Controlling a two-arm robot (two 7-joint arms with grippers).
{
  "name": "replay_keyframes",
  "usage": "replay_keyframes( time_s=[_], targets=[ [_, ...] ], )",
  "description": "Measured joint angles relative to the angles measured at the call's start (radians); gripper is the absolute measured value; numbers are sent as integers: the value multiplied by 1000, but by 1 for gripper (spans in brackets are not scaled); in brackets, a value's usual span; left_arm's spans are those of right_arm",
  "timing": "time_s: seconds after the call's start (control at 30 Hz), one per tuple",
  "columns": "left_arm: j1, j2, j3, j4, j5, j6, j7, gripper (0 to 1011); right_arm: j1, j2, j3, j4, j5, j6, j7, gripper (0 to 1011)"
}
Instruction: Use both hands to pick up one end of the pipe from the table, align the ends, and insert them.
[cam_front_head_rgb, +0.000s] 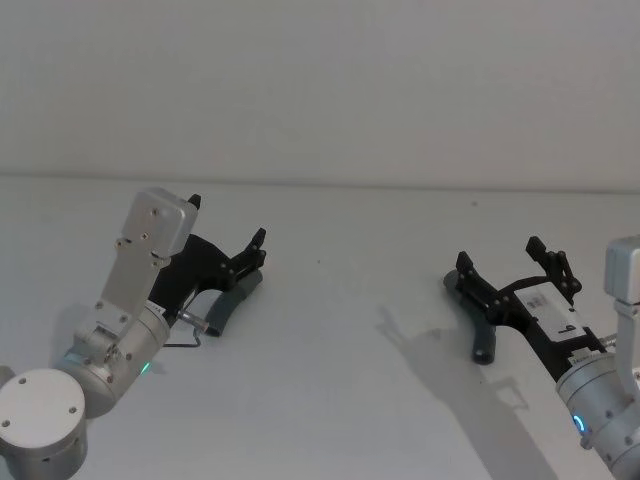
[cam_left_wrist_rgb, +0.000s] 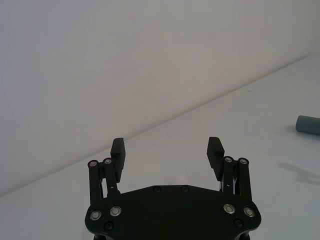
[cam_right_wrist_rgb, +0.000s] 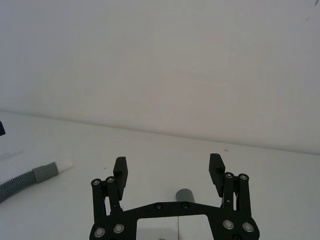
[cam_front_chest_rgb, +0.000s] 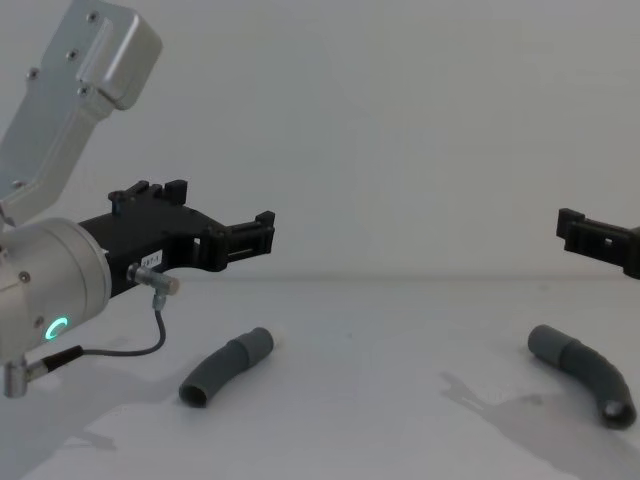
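Two curved dark-grey pipe pieces lie apart on the white table (cam_front_head_rgb: 330, 400). The left piece (cam_front_chest_rgb: 225, 367) has a white-rimmed narrow end (cam_front_chest_rgb: 275, 340) pointing toward the middle. It lies under my left gripper (cam_front_head_rgb: 228, 218), which hangs open above it and holds nothing. The right piece (cam_front_chest_rgb: 585, 370) lies under my right gripper (cam_front_head_rgb: 499, 252), also open and empty above the table. In the right wrist view the plain cuff (cam_right_wrist_rgb: 185, 195) sits just below the open gripper (cam_right_wrist_rgb: 168, 167), and the left piece (cam_right_wrist_rgb: 35, 175) shows farther off. My left gripper (cam_left_wrist_rgb: 167, 150) looks across to the right piece's cuff (cam_left_wrist_rgb: 307, 124).
A plain pale wall (cam_front_head_rgb: 320, 90) closes off the far edge of the table. A thin grey cable (cam_front_chest_rgb: 150, 340) loops below my left wrist. Bare white surface lies between the two pipe pieces.
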Motion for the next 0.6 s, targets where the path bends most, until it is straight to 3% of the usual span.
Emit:
replay_keyframes(
  time_s=[0.6],
  targets=[
    [0,0,0,1,-1,0,-1,1000,0,0,-1,0,0,0,0,1001]
  ],
)
